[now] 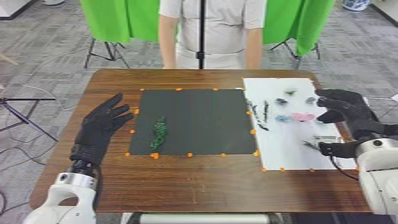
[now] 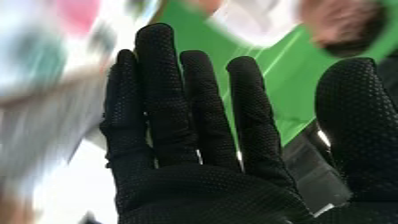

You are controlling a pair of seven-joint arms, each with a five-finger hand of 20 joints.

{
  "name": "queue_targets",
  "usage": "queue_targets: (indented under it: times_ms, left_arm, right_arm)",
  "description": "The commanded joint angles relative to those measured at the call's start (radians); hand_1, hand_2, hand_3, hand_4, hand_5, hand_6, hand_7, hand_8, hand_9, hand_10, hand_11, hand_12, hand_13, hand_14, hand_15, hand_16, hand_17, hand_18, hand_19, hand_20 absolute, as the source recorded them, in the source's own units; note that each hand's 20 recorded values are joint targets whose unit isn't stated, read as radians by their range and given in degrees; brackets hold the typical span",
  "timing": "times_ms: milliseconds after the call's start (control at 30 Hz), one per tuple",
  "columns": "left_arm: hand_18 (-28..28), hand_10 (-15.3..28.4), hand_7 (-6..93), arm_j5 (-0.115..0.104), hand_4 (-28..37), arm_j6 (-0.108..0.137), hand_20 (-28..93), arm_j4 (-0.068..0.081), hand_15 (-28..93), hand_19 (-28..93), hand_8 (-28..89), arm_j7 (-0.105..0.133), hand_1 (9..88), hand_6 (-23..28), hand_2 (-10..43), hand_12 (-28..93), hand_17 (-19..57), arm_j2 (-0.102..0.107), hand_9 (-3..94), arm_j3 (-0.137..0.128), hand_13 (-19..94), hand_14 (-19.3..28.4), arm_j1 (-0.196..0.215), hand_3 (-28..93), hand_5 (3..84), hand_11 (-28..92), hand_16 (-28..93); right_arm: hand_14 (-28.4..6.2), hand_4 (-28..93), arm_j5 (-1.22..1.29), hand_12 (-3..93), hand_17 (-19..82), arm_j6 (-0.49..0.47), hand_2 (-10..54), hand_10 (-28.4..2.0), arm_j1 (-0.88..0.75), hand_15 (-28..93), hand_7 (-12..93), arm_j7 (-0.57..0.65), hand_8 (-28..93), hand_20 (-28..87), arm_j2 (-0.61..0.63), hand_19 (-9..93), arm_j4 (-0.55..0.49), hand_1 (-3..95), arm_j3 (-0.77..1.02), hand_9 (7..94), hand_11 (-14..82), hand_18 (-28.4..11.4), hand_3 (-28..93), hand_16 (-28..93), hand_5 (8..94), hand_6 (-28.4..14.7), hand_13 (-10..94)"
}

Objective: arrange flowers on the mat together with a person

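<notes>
So the green sprig (image 1: pixel 160 133) is lying on the dark mat (image 1: pixel 204 120), over in the mat's left part, left of centre in the head view. Its long axis runs pretty much up and down the frame, with the upper end tipped a touch to the right; I can't tell which end is the stem. Over on the white sheet (image 1: pixel 284 137), right side of the frame, there are two dark stems (image 1: pixel 265 111) near the sheet's left edge, also running roughly up and down, side by side. From the head view you get that whole layout, plus the left hand (image 1: pixel 105 120) just left of the mat, fingers loosely straight and pointing to the upper part of the frame, holding nothing. The right hand (image 1: pixel 346 104) is at the right edge of the sheet, and the right wrist view gives you that right hand (image 2: pixel 204 192) close up: fingers straight, thumb apart, so it's open and empty, with green cloth (image 2: pixel 289 90) behind. As for looks, the sprig is thin, leafy and kinda bumpy along its sides, a solid mid green. On the sheet, the pink flower (image 1: pixel 303 117) is soft and pale, right beside a fuzzy blue flower (image 1: pixel 283 119), and the dark stems look skinny and a bit ragged.
</notes>
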Motion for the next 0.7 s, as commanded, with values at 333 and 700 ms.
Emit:
queue_targets:
  times_ms: [333, 700]
  left_arm:
    - [26.5, 17.4, 11.7, 0.001, -26.6, 0.014, 9, -0.002, 39, 45, -9, -0.004, 24.5, 6.1, 5.7, 9, -10.1, 0.002, 32.9, -0.01, 25, 24.2, 0.0, 78, 35.0, 22, -5]
    - [26.5, 17.4, 11.8, 0.001, -26.4, 0.013, 9, -0.002, 39, 45, -9, -0.007, 24.6, 6.1, 5.8, 9, -10.1, 0.001, 32.9, -0.011, 25, 24.2, -0.003, 78, 34.9, 22, -5]
  right_arm:
    - [-13.1, -24, -0.42, 14.3, 37, -0.054, -3.6, -13.7, -0.146, 57, 17, 0.301, -12, 19, 0.164, 84, 0.041, 29.0, 0.048, 62.4, 20.4, -19.8, 75, 12, 53.3, -0.6, 64]
    - [-12.9, -23, -0.478, 15.1, 39, -0.183, -5.0, -14.5, -0.139, 60, 17, 0.366, -12, 11, 0.152, 88, 0.042, 29.8, -0.012, 64.5, 21.0, -19.7, 74, 12, 54.7, -1.1, 65]
